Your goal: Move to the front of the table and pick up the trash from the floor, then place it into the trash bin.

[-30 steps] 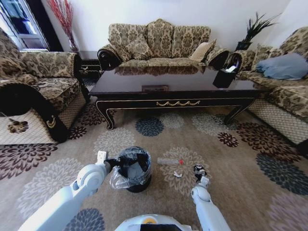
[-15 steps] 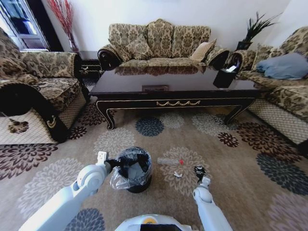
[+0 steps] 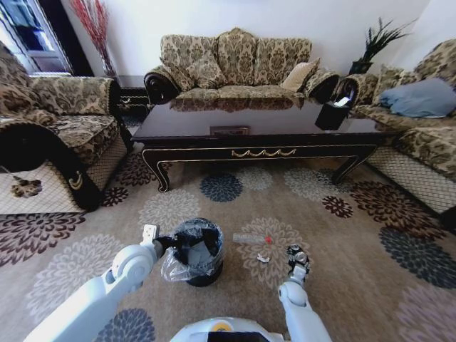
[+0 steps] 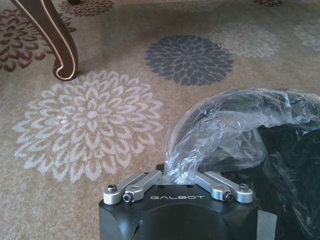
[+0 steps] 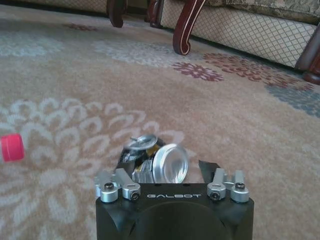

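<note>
The trash lies on the carpet in front of the table (image 3: 256, 151): a crushed shiny can (image 5: 156, 162), a clear bottle (image 3: 248, 239) with a red cap (image 5: 11, 147), and a small white scrap (image 3: 262, 258). My right gripper (image 5: 165, 169) is low over the carpet and open, its fingers on either side of the can (image 3: 294, 252). The black trash bin (image 3: 198, 251) stands to the left of the trash. My left gripper (image 4: 177, 172) is shut on the bunched clear bag (image 4: 215, 132) at the bin's rim.
Patterned sofas stand on the left (image 3: 50, 135), at the back (image 3: 235, 68) and on the right (image 3: 420, 121). A black box holder (image 3: 332, 114) sits on the table's right end. A carved table leg (image 4: 56, 42) is near the bin. Open carpet lies around the trash.
My right arm has shifted slightly left and opened wider around the can. The left arm and the bin have stayed in place.
</note>
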Robot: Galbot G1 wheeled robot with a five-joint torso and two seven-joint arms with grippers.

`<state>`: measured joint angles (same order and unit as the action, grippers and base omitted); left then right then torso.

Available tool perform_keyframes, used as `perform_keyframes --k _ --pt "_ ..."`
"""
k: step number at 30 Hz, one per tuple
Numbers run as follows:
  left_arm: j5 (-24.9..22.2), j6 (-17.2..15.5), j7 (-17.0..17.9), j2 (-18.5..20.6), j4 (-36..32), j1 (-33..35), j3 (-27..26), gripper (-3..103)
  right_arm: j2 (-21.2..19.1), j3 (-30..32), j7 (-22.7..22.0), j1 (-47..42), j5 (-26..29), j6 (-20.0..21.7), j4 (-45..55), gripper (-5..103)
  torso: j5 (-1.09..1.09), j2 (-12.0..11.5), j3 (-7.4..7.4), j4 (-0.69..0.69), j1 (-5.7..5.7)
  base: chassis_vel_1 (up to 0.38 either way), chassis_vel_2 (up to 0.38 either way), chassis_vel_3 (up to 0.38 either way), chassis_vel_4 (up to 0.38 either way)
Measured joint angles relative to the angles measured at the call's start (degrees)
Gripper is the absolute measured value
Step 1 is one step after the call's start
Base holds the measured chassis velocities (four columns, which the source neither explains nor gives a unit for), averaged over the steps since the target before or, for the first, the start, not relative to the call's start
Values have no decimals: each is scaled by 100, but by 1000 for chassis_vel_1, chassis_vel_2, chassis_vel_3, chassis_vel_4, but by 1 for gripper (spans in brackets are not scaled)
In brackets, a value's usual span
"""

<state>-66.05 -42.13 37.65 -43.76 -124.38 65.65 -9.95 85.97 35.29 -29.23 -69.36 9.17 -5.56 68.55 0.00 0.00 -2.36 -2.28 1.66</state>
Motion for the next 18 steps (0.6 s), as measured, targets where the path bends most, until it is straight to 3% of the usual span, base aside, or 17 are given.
perform_keyframes --k 1,3,5,7,9,13,14,17,18 --pt "-1 0 0 -6 -18 15 0 4 39 7 -14 93 -10 -47 -163 82 0 0 0 0 0 0 0 0 0" --pt "-6 0 -2 -7 -25 22 -1 4 53 10 -31 150 -2 -63 -245 82 0 0 0 0 0 0 0 0 0" --pt "-9 0 -2 -6 -41 37 -12 4 68 32 -78 289 34 -91 -399 94 0 0 0 1 0 0 0 0 0" --pt "38 0 -22 12 -38 51 -19 4 45 38 -108 402 57 -149 -509 85 -1 0 0 1 0 0 0 0 0" --pt "90 0 -50 27 -18 52 -19 4 24 39 -115 430 81 -157 -536 85 0 0 0 0 0 0 0 0 0" --pt "112 0 -126 32 41 55 4 4 -49 43 -145 501 208 -158 -636 64 0 0 1 0 0 0 0 0 0" --pt "112 0 -126 32 41 55 4 4 -49 43 -145 501 208 -158 -636 64 0 0 1 0 0 0 0 0 0" --pt "116 0 -129 -9 111 43 40 4 -71 53 -163 539 234 -172 -755 47 0 0 1 0 0 0 0 0 0" --pt "116 0 -129 -9 111 43 40 4 -71 53 -163 539 234 -172 -755 47 0 0 1 0 0 0 0 0 0"
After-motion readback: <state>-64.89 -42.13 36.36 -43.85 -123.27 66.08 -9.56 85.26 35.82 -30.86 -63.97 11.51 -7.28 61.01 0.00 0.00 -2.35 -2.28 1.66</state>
